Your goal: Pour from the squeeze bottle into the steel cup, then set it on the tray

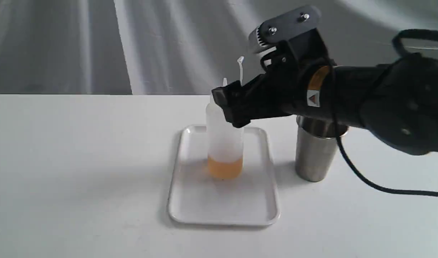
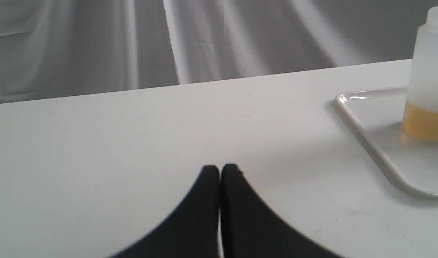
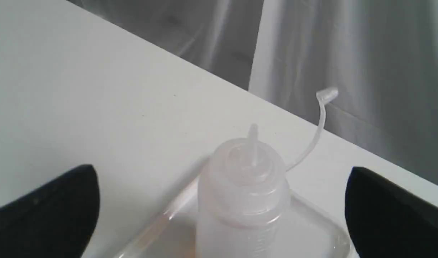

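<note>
no legible text; a red-triangle sticker (image 1: 313, 99) on the right arm (image 1: 351, 104).

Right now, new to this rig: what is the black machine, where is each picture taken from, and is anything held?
It is a two-armed robot. One picture comes from a camera off the arms; the others from each wrist. On the white table stand a tray and, beside it, a steel cup. The squeeze bottle, amber liquid at its bottom, stands upright on the tray. The right gripper is open around the bottle's top, not touching. The left gripper is shut, empty, over the table. Nothing is held.
</note>
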